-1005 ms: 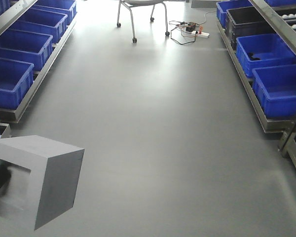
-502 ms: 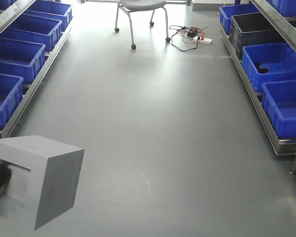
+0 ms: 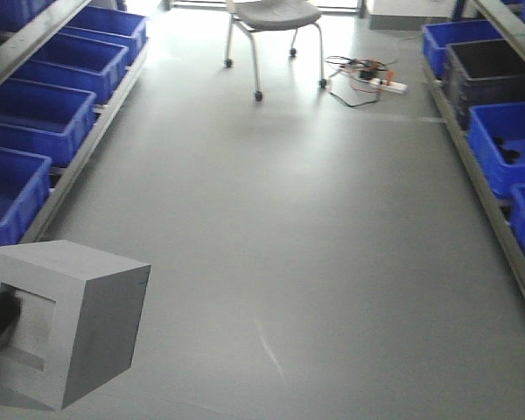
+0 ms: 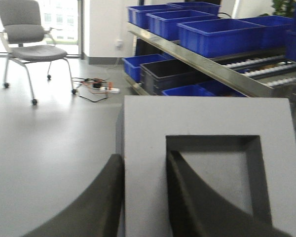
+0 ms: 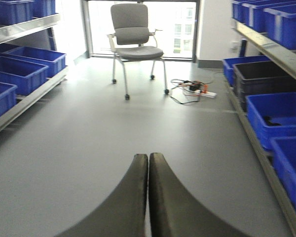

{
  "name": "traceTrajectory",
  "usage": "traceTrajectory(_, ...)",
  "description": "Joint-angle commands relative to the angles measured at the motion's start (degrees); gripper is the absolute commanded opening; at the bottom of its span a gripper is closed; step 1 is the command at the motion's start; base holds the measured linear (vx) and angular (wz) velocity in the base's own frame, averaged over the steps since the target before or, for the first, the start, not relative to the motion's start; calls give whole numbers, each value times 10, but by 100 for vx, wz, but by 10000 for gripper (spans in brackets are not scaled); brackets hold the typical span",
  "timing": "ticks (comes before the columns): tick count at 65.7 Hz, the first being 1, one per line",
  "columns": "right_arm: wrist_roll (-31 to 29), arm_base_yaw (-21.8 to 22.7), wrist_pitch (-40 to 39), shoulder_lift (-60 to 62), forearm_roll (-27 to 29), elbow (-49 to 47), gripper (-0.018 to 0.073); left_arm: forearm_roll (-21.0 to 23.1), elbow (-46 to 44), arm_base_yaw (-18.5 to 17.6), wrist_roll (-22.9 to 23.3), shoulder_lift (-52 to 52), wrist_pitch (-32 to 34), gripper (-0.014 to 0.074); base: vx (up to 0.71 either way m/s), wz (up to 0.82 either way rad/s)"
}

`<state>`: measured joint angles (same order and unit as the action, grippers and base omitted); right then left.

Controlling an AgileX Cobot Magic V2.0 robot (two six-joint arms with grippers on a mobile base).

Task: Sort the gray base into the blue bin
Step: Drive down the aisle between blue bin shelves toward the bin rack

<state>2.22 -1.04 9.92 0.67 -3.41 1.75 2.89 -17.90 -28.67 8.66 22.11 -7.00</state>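
The gray base (image 3: 70,324) is a light-gray block with a square recess, held in the air at the lower left of the front view. My left gripper (image 4: 144,163) is shut on one wall of it. One dark finger (image 4: 106,197) is outside the block and the other (image 4: 187,197) is inside the recess. The block (image 4: 207,123) fills the lower right of the left wrist view. My right gripper (image 5: 148,157) is shut and empty above the floor. Blue bins (image 3: 26,114) line the left rack and others (image 3: 507,140) line the right rack.
An office chair (image 3: 271,17) stands at the far end of the aisle, with a power strip and cables (image 3: 367,79) on the floor beside it. A black bin (image 3: 494,70) sits among the right-hand bins. Metal rack rails (image 3: 79,157) border the grey floor.
The whole scene has shifted right and nearer: the chair and right bins moved right, and the left bins came further into view. The gray base stays gripped in the same spot in the frame.
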Motion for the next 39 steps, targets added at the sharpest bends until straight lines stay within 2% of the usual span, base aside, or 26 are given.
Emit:
traceTrajectory(1,-3,3,-43,6,-4,8,-9,3,-20,-1,4,4,64,-6,31,40)
traceTrajectory(13,-3,3,-43,6,-4,8,-9,3,-20,-1,4,4,64,-6,28,62)
traceTrajectory(39,-3,3,-43,6,-4,8,-9,3,-20,-1,4,4,64,-6,23,82)
